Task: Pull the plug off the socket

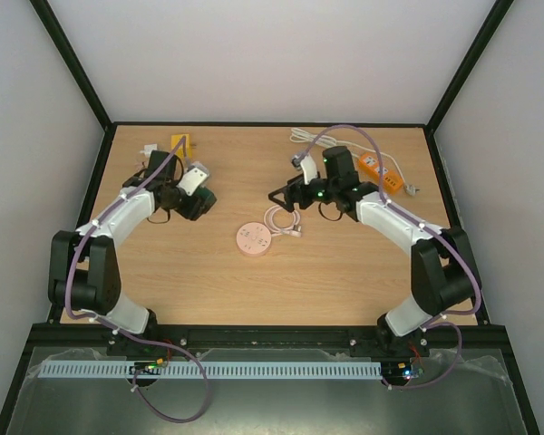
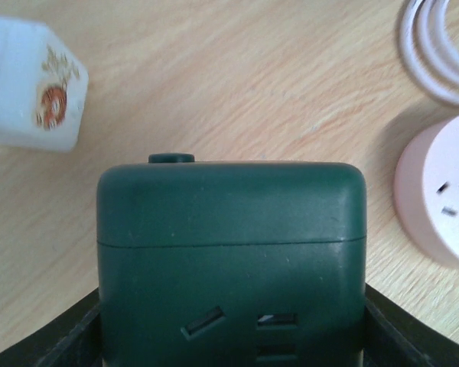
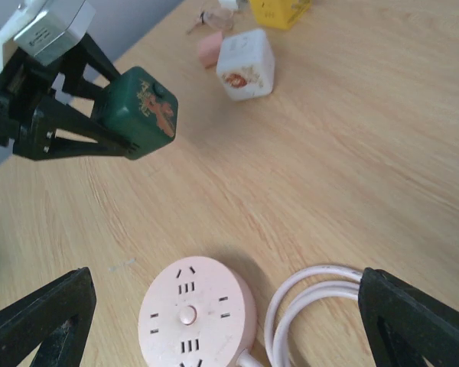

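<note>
Left gripper point(image 1: 198, 205) clenched on the green cube socket point(image 2: 229, 260), fingers on both its sides, over the left part of the desk point(image 1: 344, 272). White cube adapter point(image 3: 246, 64) lies near it. Right gripper point(image 1: 283, 194) spread wide, holding nothing, above the pink round socket point(image 3: 196, 313) and its coiled white cable point(image 3: 314, 294) mid-desk.

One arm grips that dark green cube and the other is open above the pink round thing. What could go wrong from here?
1. The left tool pinches the smooth green cube only by its sides; a hard tug could make it slip or twist.
2. The open right tool hangs over the pink socket and coiled white cable, so coming down it might snag the cable.
</note>
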You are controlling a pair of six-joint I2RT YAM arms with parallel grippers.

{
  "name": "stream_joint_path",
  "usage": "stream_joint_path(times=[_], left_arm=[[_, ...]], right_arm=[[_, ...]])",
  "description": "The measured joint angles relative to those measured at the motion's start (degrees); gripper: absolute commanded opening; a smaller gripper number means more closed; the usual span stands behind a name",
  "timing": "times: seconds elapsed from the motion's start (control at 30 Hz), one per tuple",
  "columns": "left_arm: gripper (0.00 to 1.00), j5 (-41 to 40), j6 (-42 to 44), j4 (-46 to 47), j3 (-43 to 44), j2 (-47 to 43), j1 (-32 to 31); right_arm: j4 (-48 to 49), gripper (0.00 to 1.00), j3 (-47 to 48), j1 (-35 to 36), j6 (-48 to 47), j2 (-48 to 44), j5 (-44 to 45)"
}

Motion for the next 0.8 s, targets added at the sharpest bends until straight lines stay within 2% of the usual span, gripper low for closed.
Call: stream_joint_path(times=[0.5,0.73,0.8], left_arm=[[0.49,-6.1,2.4,-2.9,-1.7,5.7,2.1],[0.57,-8.2,2.4,-4.0,-1.2,9.8,3.1],[0.63,-8.3,2.6,-4.5,-0.7,10.3,3.2]], right_arm=[[-8.9,0.93,6.5,14.7,-14.6,8.5,15.3],[-10.9,0.98,11.7,21.1,-17.6,15.5,22.1],[-11.6,1.0,13.2,22.7,-18.3,17.4,23.8]])
